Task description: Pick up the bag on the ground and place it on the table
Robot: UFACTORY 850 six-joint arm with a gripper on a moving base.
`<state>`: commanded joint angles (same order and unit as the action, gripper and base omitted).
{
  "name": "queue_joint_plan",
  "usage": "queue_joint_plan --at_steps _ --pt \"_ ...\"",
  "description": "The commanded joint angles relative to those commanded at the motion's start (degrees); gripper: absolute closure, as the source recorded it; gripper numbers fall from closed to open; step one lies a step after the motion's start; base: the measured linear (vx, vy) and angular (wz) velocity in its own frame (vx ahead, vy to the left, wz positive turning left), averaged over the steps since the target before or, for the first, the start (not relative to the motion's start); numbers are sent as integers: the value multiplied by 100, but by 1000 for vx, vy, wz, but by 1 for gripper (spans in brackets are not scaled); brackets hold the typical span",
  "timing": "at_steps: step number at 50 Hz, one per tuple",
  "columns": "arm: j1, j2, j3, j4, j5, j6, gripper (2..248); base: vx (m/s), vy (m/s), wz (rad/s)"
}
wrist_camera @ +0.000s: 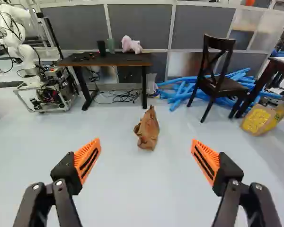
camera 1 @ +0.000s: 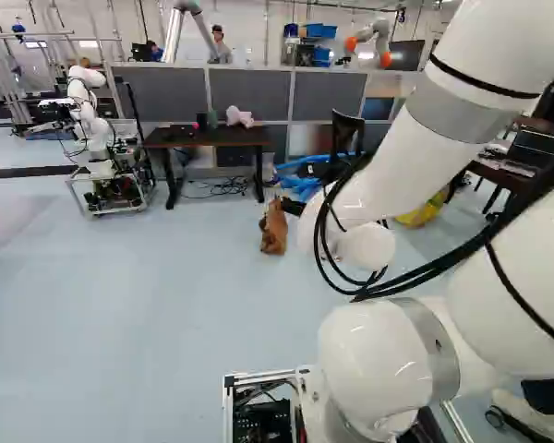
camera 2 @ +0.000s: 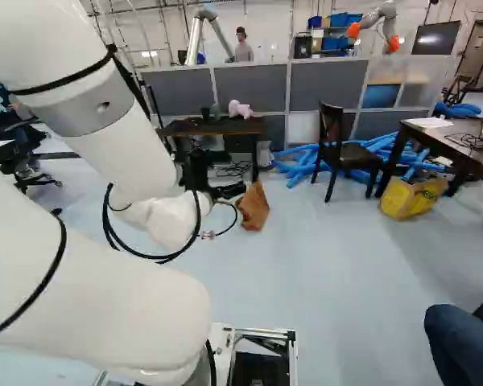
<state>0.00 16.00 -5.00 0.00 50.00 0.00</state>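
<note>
In the right base view my black gripper shows beyond the arm, at the near side of a crumpled brown paper bag. The wrist view has the gripper open, its orange-padded fingers wide apart with nothing between them. The bag stands on the floor some way ahead of the fingers, roughly centred between their lines. Behind the bag and off to one side is a dark table, bearing a pink plush toy and dark cups. In the left base view the bag shows beside the arm.
Another robot stands on a wheeled frame beside the dark table. A dark chair, blue tubes, a yellow bag and a second table are on the other side. Grey partitions rise behind. A person's knee shows near the right base view's edge.
</note>
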Motion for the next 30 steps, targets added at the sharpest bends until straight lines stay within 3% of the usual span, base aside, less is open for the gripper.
queue_joint_plan --at_steps 30 --pt "0 0 0 0 0 0 3 0 0 0"
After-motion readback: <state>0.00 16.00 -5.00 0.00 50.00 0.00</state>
